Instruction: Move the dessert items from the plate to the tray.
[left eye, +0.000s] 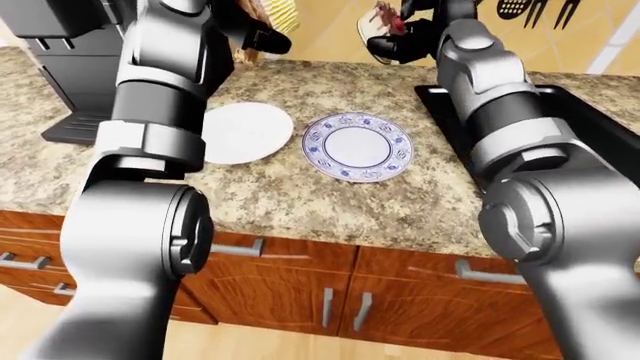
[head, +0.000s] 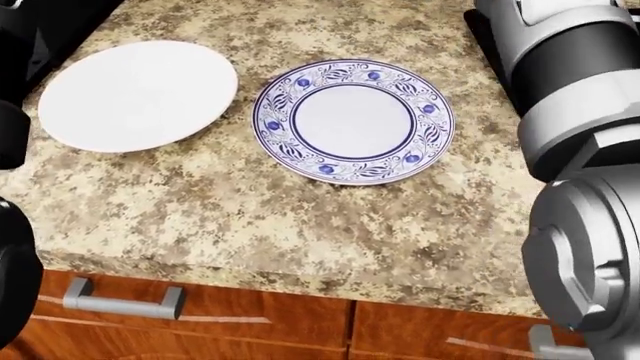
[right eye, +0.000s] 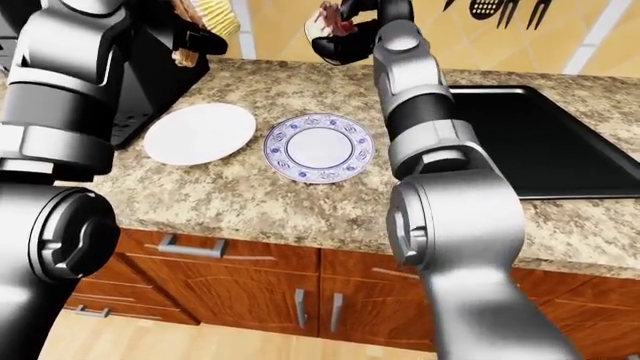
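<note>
While the blue-patterned plate (head: 352, 120) lay bare, the right hand (right eye: 345, 34) pinched the cupcake (right eye: 328, 20) aloft at its twelve o'clock, not yet over the black tray (right eye: 540, 142) at three o'clock; the left hand's (left eye: 262, 36) grip I couldn't tell.

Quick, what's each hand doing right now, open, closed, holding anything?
Left hand: raised near the view's top, seemingly closed on a light-coloured item that cannot be identified.
Right hand: closed on the cupcake, lifted clear of the blue-patterned plate.
</note>
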